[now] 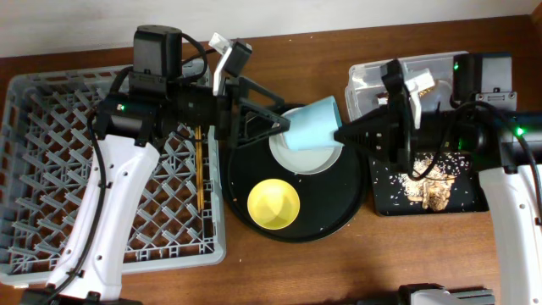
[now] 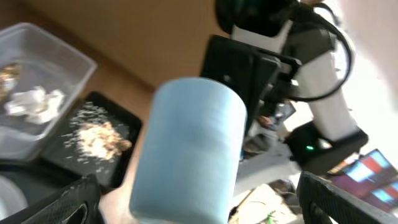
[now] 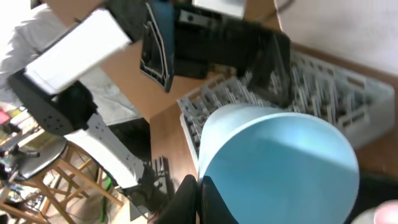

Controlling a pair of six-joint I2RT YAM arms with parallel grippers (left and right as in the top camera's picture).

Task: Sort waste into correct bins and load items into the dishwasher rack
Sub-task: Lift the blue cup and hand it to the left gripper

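Observation:
The light blue cup (image 1: 309,125) hangs tilted on its side above the white plate (image 1: 329,161). My right gripper (image 1: 340,133) is shut on the cup's rim, its fingers pinched on the wall (image 3: 199,199). My left gripper (image 1: 284,119) is open, its fingers spread either side of the cup's base (image 2: 199,205) without touching it. The yellow bowl (image 1: 273,204) sits on the round black tray. The chopsticks (image 1: 200,165) lie in the grey rack (image 1: 51,169). The napkin (image 2: 34,102) lies in the clear tub (image 2: 56,56). Food scraps (image 1: 428,191) lie in the shallow black tray (image 1: 385,199). The pink cup is mostly out of view.
The large round black tray (image 1: 339,220) sits between the rack and the bins. The clear tub (image 1: 360,85) stands behind the shallow black tray at the right. A gold-brown bit (image 2: 6,73) shows in the tub at the left edge.

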